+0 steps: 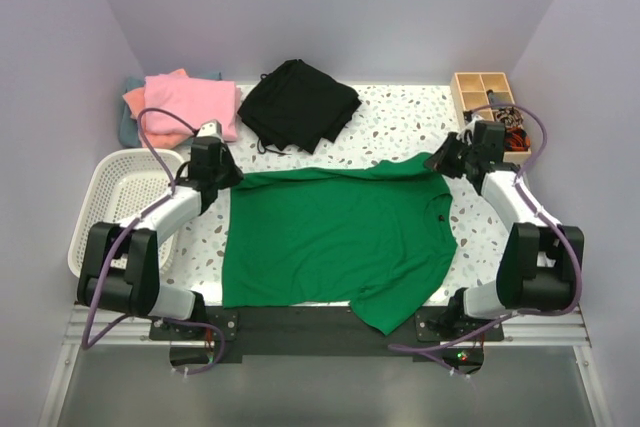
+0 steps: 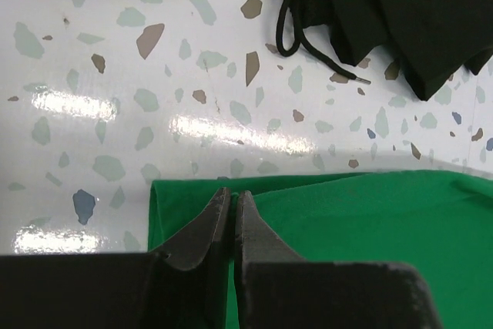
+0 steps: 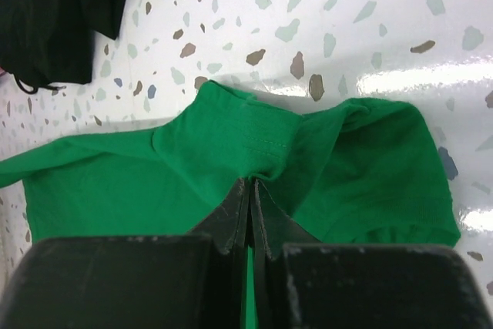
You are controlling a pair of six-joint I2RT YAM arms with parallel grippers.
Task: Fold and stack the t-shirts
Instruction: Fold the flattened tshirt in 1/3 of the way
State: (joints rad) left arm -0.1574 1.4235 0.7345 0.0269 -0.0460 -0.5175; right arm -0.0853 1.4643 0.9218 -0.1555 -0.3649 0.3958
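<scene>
The green t-shirt (image 1: 335,242) lies flat across the middle of the top view. One sleeve reaches the near edge of the bench (image 1: 400,112) at lower centre, so an uneven lift could drag it off or skew the fold. The left pincer (image 2: 233,194) is clenched on the upper-left corner and the right pincer (image 3: 251,184) on bunched cloth at upper right; either thin hold may slip, and the black garment (image 1: 298,105) just beyond could snag.

Black garment (image 1: 298,104), white basket (image 1: 97,215), wooden box (image 1: 480,74) sit on speckled table (image 1: 400,112).
</scene>
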